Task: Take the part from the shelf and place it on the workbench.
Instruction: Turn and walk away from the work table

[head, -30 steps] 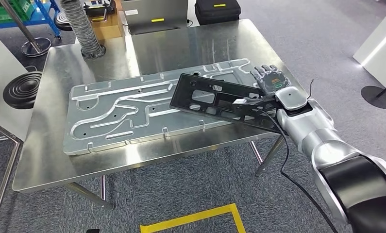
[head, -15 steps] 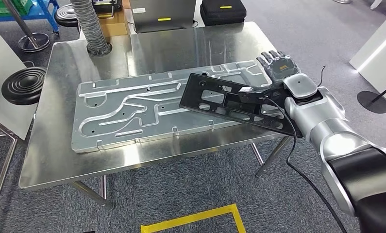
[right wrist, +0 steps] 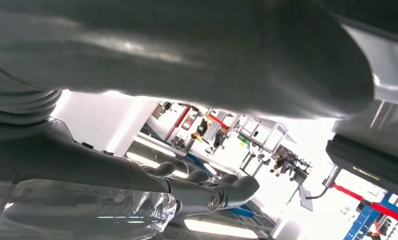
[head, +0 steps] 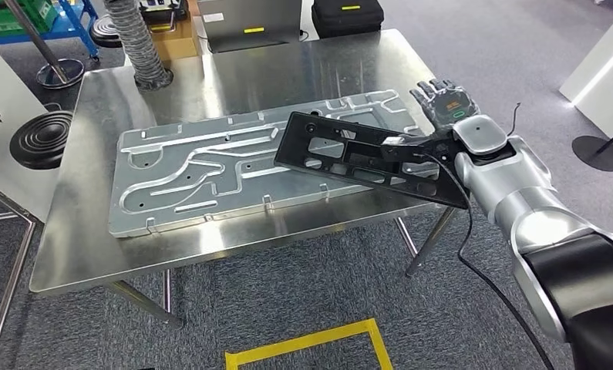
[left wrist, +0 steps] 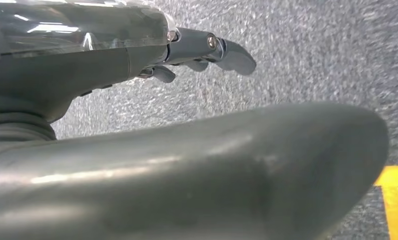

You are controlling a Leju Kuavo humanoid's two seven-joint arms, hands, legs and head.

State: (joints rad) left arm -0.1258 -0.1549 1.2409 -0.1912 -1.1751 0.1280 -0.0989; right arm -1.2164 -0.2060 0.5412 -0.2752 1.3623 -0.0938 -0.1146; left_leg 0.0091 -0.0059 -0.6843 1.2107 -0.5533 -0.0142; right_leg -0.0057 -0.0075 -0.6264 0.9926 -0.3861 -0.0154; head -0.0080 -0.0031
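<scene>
- Now the right robot hand (head: 444, 116) is at about 3 o'clock in the head view, over the right edge of the surface (head: 79, 254).
- Its fingers (head: 432, 89) are stretched out and apart, pointing to 12 o'clock, while the thumb side is over the black part (head: 365, 158) at its right end.
- So the black part is not held, but resting: it is a long frame with several rectangular openings, and it runs from the centre of the surface toward 4 o'clock, tilted, across the plate.
- The right end of the part goes past the edge of the surface, near the silver forearm; I cannot tell if the left end touches the plate below.
- Under it lies a big grey metal plate (head: 203, 173) with curved grooves, which takes up most of the surface from 9 o'clock to 2 o'clock.
- A thin black cable (head: 466, 231) hangs from the wrist toward 5 o'clock.
- The left robot hand (left wrist: 196, 50) is seen in the left wrist view over grey carpet, with fingers lightly curved and nothing between them.
- A grey ribbed hose (head: 137, 42) stands at 11 o'clock on the surface.
- Yellow tape (head: 311, 343) marks the floor at 6 o'clock.
</scene>
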